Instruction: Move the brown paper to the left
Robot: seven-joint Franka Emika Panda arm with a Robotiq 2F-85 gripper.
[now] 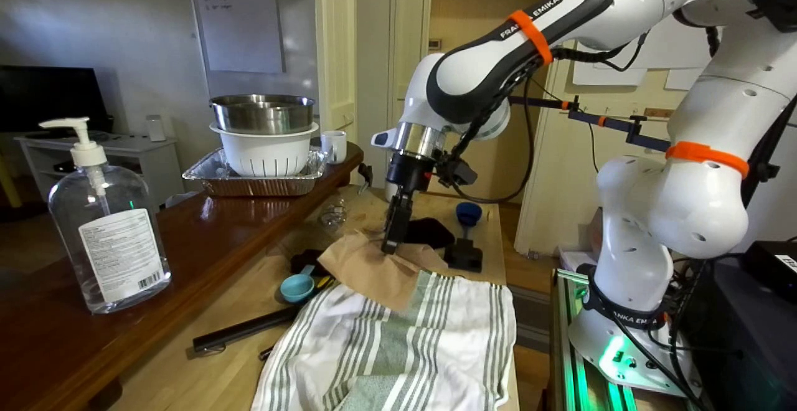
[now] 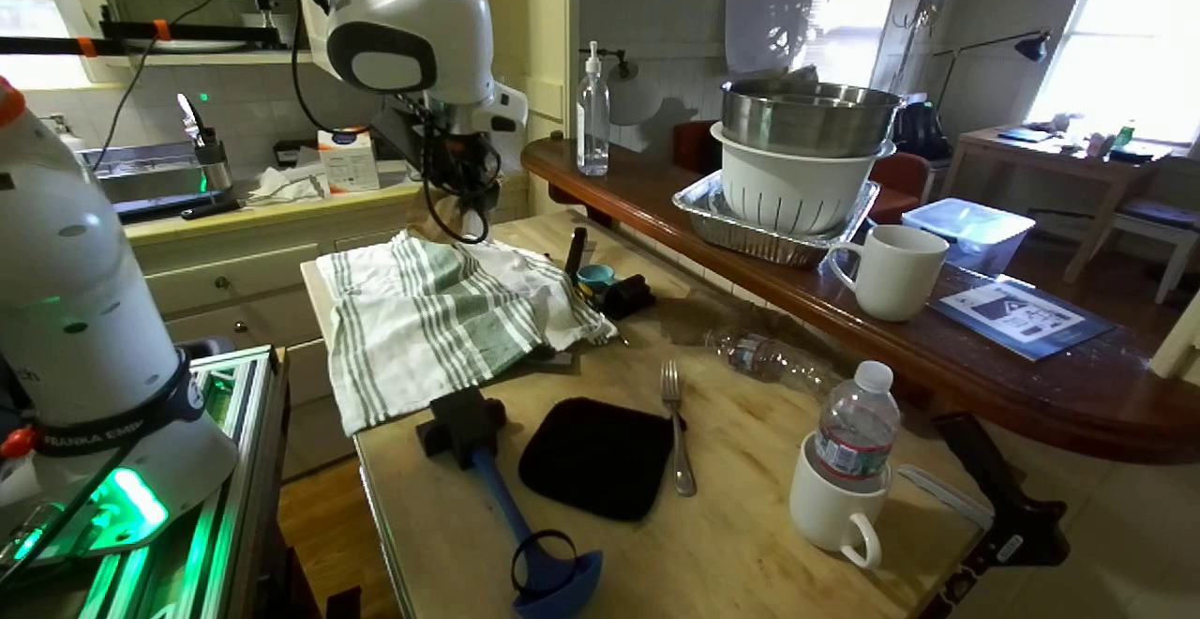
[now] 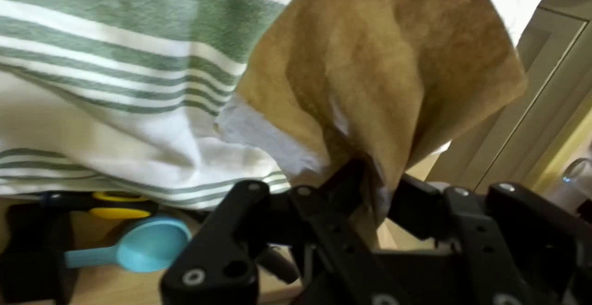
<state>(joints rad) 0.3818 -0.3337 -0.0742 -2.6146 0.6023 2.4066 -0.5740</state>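
Note:
The brown paper [image 1: 367, 271] is a tan, creased sheet at the edge of the striped cloth, with one corner lying over it, in an exterior view. My gripper [image 1: 391, 246] points down at it. In the wrist view, the brown paper [image 3: 370, 60] is bunched between the two black fingers, so my gripper [image 3: 375, 194] is shut on it. The sheet spreads out beyond the fingertips over the cloth. In an exterior view, the brown paper [image 2: 436, 218] shows only partly behind the gripper and its cables. I cannot tell how much of it touches the surface.
The white cloth with green-grey stripes [image 1: 386, 349] covers much of the wooden table. A light blue scoop [image 1: 297, 288] and black tools lie beside it. A hammer-like blue tool [image 2: 497, 488], black pad [image 2: 600, 458], fork [image 2: 677, 431] and mug with bottle [image 2: 834, 506] are on the table. A raised brown ledge [image 1: 205, 243] runs alongside.

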